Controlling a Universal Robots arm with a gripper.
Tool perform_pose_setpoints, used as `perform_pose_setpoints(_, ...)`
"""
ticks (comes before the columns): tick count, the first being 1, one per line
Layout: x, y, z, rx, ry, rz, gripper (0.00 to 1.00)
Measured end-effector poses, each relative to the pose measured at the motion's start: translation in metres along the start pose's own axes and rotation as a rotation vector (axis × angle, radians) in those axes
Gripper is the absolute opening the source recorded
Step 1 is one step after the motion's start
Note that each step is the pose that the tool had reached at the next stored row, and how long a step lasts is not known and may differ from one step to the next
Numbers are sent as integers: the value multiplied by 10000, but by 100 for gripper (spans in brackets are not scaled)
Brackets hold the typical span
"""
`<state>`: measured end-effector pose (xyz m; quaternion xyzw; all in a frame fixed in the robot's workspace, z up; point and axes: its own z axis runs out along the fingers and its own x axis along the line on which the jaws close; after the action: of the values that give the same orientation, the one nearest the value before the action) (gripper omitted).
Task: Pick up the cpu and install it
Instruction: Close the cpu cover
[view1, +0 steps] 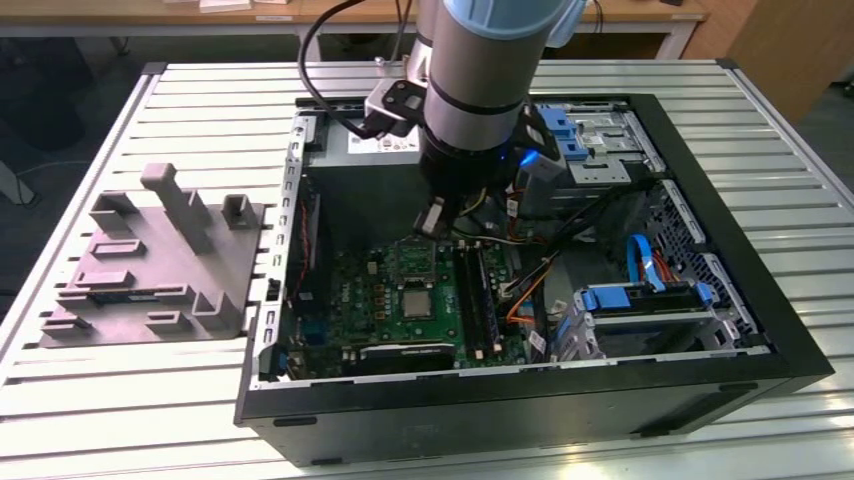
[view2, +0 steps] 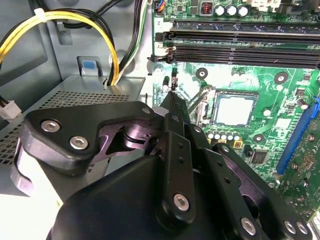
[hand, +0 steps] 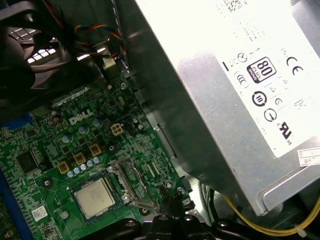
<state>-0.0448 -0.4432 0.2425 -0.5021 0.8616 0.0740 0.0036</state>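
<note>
The cpu (view1: 418, 301) lies flat in the square socket of the green motherboard (view1: 387, 300), its silvery top uncovered, as both wrist views show (view2: 234, 110) (hand: 95, 196). The socket's metal frame (hand: 126, 181) stands open beside the chip, and a thin lever (view2: 200, 98) sticks up at its edge. My gripper (view2: 171, 96) is inside the computer case, just beside the socket on the power-supply side. Its black fingers are drawn together to a point with nothing between them. The tip (hand: 172, 199) hovers close over the board near the lever, apart from the cpu.
The big grey power-supply box (hand: 225, 75) hangs close beside the gripper, with yellow and black cables (view2: 107, 35) running from it. Black memory slots (view2: 240, 42) lie beyond the socket. A blue drive cage (view1: 641, 300) fills the case's corner. A grey tray (view1: 147, 260) sits outside on the slatted table.
</note>
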Motion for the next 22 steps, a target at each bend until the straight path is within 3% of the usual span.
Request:
perform_pose_setpoints(7,1,9,-29,-83,-102,-19,11)
perform_pose_setpoints(11,6,14,-30,-89,-105,-37,11)
perform_pose_setpoints(17,12,19,-29,8,73,-58,11)
perform_pose_setpoints(22,30,15,-32,20,104,-87,11)
